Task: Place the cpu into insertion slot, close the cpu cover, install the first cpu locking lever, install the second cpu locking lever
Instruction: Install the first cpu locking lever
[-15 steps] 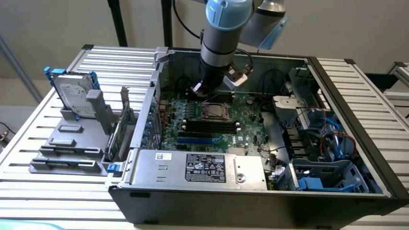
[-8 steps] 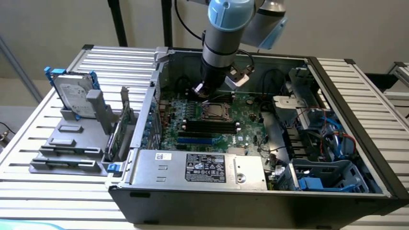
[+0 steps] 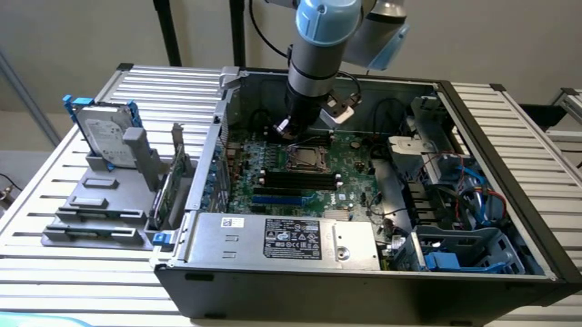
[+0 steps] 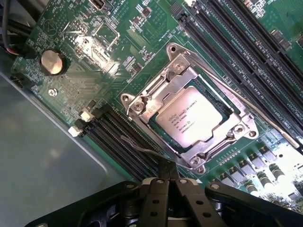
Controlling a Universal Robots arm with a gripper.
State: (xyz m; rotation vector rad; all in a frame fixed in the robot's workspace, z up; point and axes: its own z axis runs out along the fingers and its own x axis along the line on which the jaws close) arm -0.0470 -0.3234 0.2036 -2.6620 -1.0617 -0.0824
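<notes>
In the exterior view, nearest the camera at the lower middle of the frame, a large labelled grey metal box (image 3: 282, 238) lay across the front of an open black computer case (image 3: 364, 289). The case stood on a slatted aluminium table (image 3: 37, 204). Toward the exterior view's left, a silver hard drive (image 3: 102, 133) leaned in a grey plastic stand (image 3: 100, 204). Behind the box, long black memory slots (image 3: 296, 179) crossed the green circuit board (image 3: 350, 194). Just beyond them, near the centre of the frame, lay the small flat square silvery-grey cpu (image 3: 307, 159). The gripper (image 3: 289, 136) hung right above its far edge, at the end of a silver and pale-blue robot arm (image 3: 314, 61) that came down from the top of the frame.

In the wrist view, the black metal fingers (image 4: 154, 198) sat closest to the camera, pressed together with no gap between them. The end of a thin bent grey wire locking lever (image 4: 142, 149) met their tips; it was not pinched there. Past it, the cpu sat seated in the small square dark-rimmed insertion slot (image 4: 214, 96). The thin grey metal cpu cover (image 4: 158, 92) lay flat over it, its square window framing the chip. A second long wire lever (image 4: 265, 116) ran along the socket's far side, beside the long black slots (image 4: 227, 42). A round silver coin battery (image 4: 52, 62) sat well apart on the board.
</notes>
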